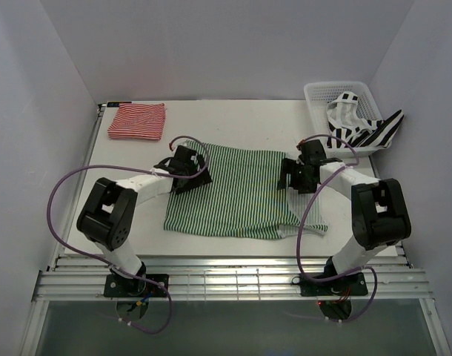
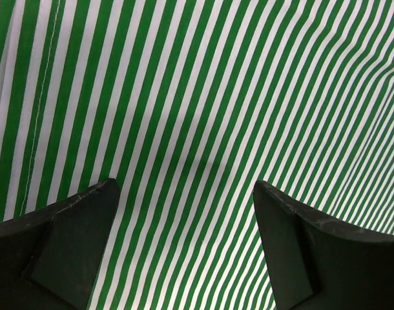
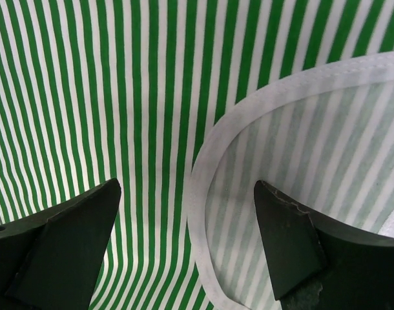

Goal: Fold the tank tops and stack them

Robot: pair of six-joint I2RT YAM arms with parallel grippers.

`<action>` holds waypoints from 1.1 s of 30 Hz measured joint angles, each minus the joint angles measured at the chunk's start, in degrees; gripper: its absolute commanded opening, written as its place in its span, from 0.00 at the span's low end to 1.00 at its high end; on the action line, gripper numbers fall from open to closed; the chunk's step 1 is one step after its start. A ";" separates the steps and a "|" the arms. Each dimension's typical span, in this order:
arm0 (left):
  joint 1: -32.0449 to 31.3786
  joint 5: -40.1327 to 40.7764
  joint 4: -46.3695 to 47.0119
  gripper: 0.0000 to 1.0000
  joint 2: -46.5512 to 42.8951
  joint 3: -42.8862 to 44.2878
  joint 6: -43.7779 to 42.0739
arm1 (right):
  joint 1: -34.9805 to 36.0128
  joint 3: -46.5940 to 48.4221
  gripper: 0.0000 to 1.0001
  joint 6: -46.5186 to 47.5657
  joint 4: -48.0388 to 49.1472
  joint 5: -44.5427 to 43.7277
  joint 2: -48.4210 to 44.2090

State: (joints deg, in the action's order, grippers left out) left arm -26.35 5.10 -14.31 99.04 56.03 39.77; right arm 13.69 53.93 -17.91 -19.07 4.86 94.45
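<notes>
step in hand: folding of the green-and-white top (image 1: 233,193), judged from its lie, flat and spread mid-tabletop (image 1: 233,119) between the two arms
left hand (image 1: 187,165) hangs over its far-left edge, right hand (image 1: 296,174) over its right side at the curved white trim (image 3: 203,161); both spread, pinching nothing, cloth close beneath
red-and-white top (image 1: 137,122) sits folded at far-left corner; black-and-white top (image 1: 359,127) drapes from basket (image 1: 318,89)
next move likely: lower, pinch both edges, carry them across evenly
</notes>
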 measured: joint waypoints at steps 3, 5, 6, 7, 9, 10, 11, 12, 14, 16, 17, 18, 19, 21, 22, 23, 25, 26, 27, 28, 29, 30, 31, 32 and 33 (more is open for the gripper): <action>0.04 -0.90 -0.57 0.98 -5.51 -5.46 2.29 | 0.11 -3.56 0.90 0.02 3.19 0.24 -2.69; 0.04 -2.32 -3.96 0.98 -10.64 -9.42 3.87 | 0.61 -6.58 0.90 -0.28 5.38 1.03 -5.22; 0.02 -2.84 -6.54 0.98 -13.35 -11.19 4.31 | 1.22 -8.28 0.90 -0.63 5.68 1.57 -6.93; -0.02 -3.10 -9.60 0.98 -16.02 -12.83 4.70 | 2.03 -9.75 0.90 -0.96 5.22 1.84 -8.63; 0.07 -2.86 -15.21 0.98 -20.02 -14.21 5.16 | 3.58 -11.54 0.90 -1.27 2.95 2.73 -11.43; 0.11 -2.27 -17.59 0.98 -21.75 -14.14 5.33 | 4.24 -11.85 0.90 -1.38 1.29 2.97 -12.37; 0.22 -1.42 -19.41 0.98 -23.21 -13.55 5.35 | 4.81 -11.74 0.90 -1.38 -0.24 3.04 -13.09; 0.35 -0.44 -21.07 0.98 -24.26 -12.26 5.33 | 5.14 -11.28 0.90 -1.31 -1.53 2.95 -13.75; 0.68 2.54 -22.69 0.98 -24.74 -8.48 5.27 | 5.18 -9.01 0.90 -1.14 -3.85 1.40 -14.51; 1.70 5.16 -23.41 0.98 -23.21 -3.43 5.05 | 5.07 -4.96 0.90 -0.96 -6.10 -1.51 -14.27; 2.51 6.27 -23.34 0.98 -21.90 -0.76 4.87 | 5.03 -2.27 0.90 -0.79 -6.95 -2.97 -14.03; 3.48 7.15 -23.19 0.98 -20.26 1.75 4.61 | 5.03 0.52 0.90 -0.55 -7.50 -4.20 -13.77; 4.31 7.89 -23.21 0.98 -18.58 3.72 4.37 | 4.96 3.10 0.90 -0.15 -7.78 -5.22 -13.53; 6.38 9.18 -22.71 0.98 -14.36 7.80 3.89 | 4.74 6.56 0.90 0.52 -7.56 -7.28 -13.51; 7.56 9.22 -22.47 0.98 -12.17 9.44 3.54 | 4.48 7.52 0.90 0.81 -7.54 -8.52 -13.51; 8.81 9.22 -22.03 0.98 -9.92 10.73 3.19 | 4.26 8.04 0.90 1.22 -7.56 -9.49 -13.38; 10.91 9.20 -20.83 0.98 -5.49 13.00 2.21 | 2.80 8.35 0.90 1.90 -7.85 -10.45 -12.48; 11.82 9.14 -20.70 0.98 -3.23 14.29 1.62 | 1.44 8.76 0.90 2.12 -8.22 -10.62 -11.30; 12.66 9.03 -20.06 0.98 -0.94 15.41 1.09 | -0.37 9.18 0.90 2.29 -8.17 -10.43 -9.66; 13.27 8.83 -19.37 0.98 1.11 16.55 0.37 | -2.34 9.60 0.90 2.45 -8.17 -9.68 -7.85; 13.68 8.57 -18.25 0.98 2.95 17.29 -0.37 | -4.39 10.01 0.90 2.84 -8.20 -8.98 -5.92; 13.90 8.09 -17.20 0.98 4.48 17.86 -1.03 | -6.05 10.45 0.90 3.43 -8.20 -8.52 -4.15; 14.03 7.48 -16.39 0.98 5.84 18.36 -1.77 | -7.61 10.88 0.90 3.96 -8.20 -8.26 -2.49; 14.03 7.06 -15.87 0.98 6.86 18.82 -2.40 | -8.63 11.34 0.90 4.61 -8.24 -8.07 -1.07; 14.03 6.51 -15.30 0.98 8.20 19.61 -2.97 | -9.16 11.91 0.90 5.31 -8.35 -7.67 0.07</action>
State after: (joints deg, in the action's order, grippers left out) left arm -12.32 11.62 -29.61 107.24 75.64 36.80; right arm 4.54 65.84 -12.60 -27.42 -2.81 94.52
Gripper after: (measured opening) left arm 0.978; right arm 0.900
